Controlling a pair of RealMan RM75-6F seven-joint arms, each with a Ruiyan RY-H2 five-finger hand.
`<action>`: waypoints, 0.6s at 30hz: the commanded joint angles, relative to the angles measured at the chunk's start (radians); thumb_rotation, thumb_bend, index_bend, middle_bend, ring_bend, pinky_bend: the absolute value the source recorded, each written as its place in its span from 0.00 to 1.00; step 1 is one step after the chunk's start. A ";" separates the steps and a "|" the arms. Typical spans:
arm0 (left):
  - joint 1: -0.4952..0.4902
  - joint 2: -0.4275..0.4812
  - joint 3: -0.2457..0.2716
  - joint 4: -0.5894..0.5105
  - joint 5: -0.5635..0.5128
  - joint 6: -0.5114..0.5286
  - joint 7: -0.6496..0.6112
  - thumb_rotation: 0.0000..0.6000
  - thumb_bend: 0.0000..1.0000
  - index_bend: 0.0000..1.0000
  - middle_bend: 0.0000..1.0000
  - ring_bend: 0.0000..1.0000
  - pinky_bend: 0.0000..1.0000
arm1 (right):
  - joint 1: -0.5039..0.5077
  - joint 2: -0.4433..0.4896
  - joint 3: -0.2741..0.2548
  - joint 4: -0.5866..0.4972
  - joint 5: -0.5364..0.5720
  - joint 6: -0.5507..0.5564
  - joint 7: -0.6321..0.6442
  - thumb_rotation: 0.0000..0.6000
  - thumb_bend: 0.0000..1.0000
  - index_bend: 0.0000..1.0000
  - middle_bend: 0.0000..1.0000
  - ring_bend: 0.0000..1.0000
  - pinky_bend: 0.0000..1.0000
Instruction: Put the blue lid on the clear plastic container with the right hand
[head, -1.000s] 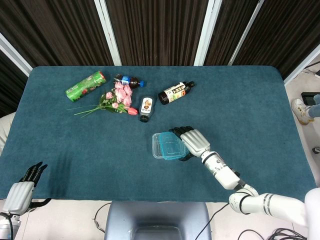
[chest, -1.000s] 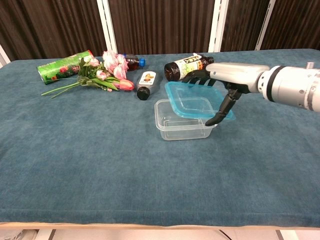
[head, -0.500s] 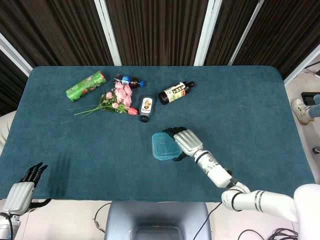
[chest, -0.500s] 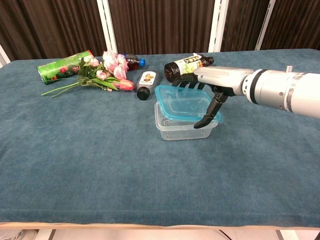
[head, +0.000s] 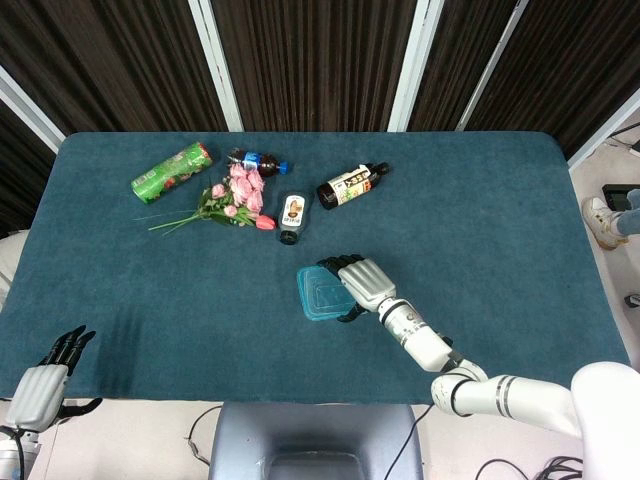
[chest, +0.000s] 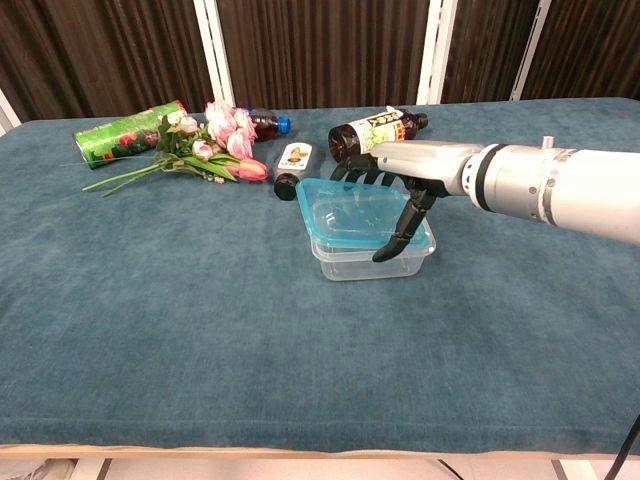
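My right hand (chest: 400, 190) has the blue lid (chest: 350, 212) pinched at its right side, thumb hooked down under the near edge and the other fingers over the far edge, so it's closed on the lid, not spread free. Lid is over the clear plastic container (chest: 372, 258) now, middle of the worktop (chest: 200, 330), but not seated: in the chest view it sits offset toward the left and looks tilted, its left edge overhanging the container's left wall while the container's right rim shows bare past my thumb. From the head view the lid (head: 322, 293) covers nearly all of the container so I can't tell the gap there; hand (head: 362, 283) is on its right side. So roughly: pickup done, carry done, lid above the box, alignment partly there. Left to do, by my guess: shift lid a bit right to square it with the rim, lower it flat, press so it catches, let go. Can't tell if any corner touches the rim yet. Left hand (head: 40, 385) is down at the near left edge off the worktop, fingers apart, holding nothing, not involved. Other stuff well behind: bouquet (chest: 205, 150), green can (chest: 128, 132), three bottles lying down, nearest one (chest: 291, 168) just beyond the lid's far left corner, not touching as far as I see.
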 joint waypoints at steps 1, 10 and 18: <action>0.000 0.001 0.001 0.001 0.001 -0.001 -0.002 1.00 0.48 0.10 0.00 0.00 0.34 | 0.003 -0.002 -0.002 0.002 0.004 -0.001 0.000 1.00 0.39 0.56 0.61 0.66 0.65; -0.001 0.000 0.005 0.007 0.002 -0.006 -0.014 1.00 0.49 0.10 0.00 0.00 0.34 | 0.013 -0.008 -0.006 0.016 0.027 -0.008 -0.001 1.00 0.39 0.55 0.60 0.65 0.64; -0.002 -0.001 0.007 0.010 0.004 -0.011 -0.020 1.00 0.49 0.10 0.00 0.00 0.34 | 0.021 -0.018 -0.011 0.033 0.035 -0.020 0.009 1.00 0.39 0.53 0.58 0.62 0.62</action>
